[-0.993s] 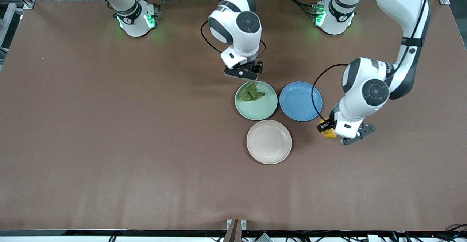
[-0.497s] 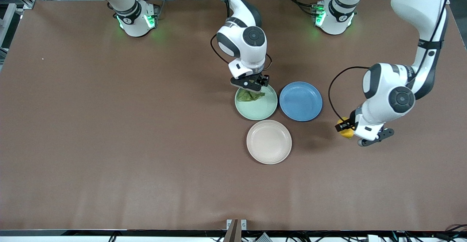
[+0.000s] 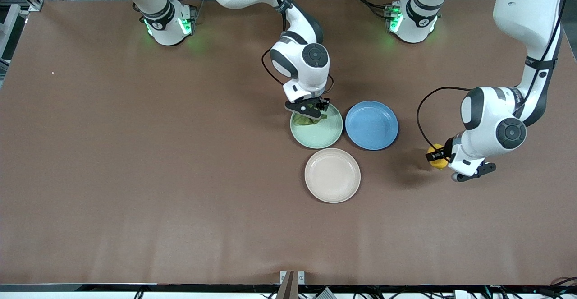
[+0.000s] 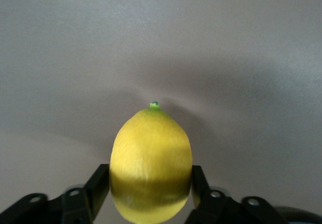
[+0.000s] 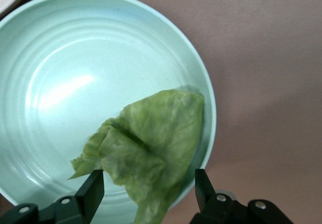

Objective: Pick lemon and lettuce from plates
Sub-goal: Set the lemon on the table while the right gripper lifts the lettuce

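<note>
Front view, centre of the frame: three plates cluster on the brown table. The mint green plate and the blue plate lie side by side, nearly touching; the beige-cream plate lies just below them in the frame, nearer the front camera, with nothing on it.

Right arm — reaching down from the upper left of the frame to the centre. The right gripper sits low over the upper edge of the mint green plate, directly above the lettuce. In the right wrist view the lettuce lies inside the plate against its rim, one end running out toward the gripper; the two fingers stand apart, one on each side of that end of the leaf, not closed on it.

Left arm — entering from the upper right and bending to the right-centre of the frame. The left gripper hangs over bare table toward the left arm's end, well apart from the blue plate. It is clamped on the lemon; the left wrist view shows the lemon pinched at its lower half between both fingers, its small green tip pointing away from the gripper.
</note>
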You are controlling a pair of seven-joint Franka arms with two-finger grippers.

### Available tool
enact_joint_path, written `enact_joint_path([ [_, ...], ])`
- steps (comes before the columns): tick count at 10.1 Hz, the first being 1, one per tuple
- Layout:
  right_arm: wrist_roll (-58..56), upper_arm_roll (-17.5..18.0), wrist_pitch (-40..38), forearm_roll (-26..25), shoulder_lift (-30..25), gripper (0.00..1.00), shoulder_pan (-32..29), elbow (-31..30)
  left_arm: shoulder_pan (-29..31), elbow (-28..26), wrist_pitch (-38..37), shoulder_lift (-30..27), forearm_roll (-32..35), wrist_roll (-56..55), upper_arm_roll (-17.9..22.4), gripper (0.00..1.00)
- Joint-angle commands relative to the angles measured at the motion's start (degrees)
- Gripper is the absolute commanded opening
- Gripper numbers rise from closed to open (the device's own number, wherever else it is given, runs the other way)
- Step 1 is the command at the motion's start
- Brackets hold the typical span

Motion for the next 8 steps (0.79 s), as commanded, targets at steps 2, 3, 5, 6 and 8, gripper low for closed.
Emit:
enact_joint_path([
  [2,0.8,-0.4,0.9,0.3,2.3,0.77,0.0,2.8,1.0,0.1,0.1,0.2,1.3,3.1,-0.2,1.0],
  [3,0.8,-0.4,1.0,0.3,2.7,0.74,-0.1,3.2,0.9,-0.2,0.1,-0.1,1.3,3.0,-0.2,1.0],
  [5,0.9,-0.5,1.7,0.3,4.1,0.55,-0.1,3.8,0.8,-3.2,0.2,-3.7,1.3,2.7,-0.5,1.0],
  [6,0.9,-0.5,2.0,0.2,4.5,0.39,-0.1,3.8,0.7,-5.9,0.3,-6.5,1.3,2.5,-0.6,1.0],
  [8,0.3,-0.7,2.0,0.1,4.5,0.06,-0.2,3.9,0.7,-11.3,0.3,-12.9,1.3,2.5,-0.9,1.0],
])
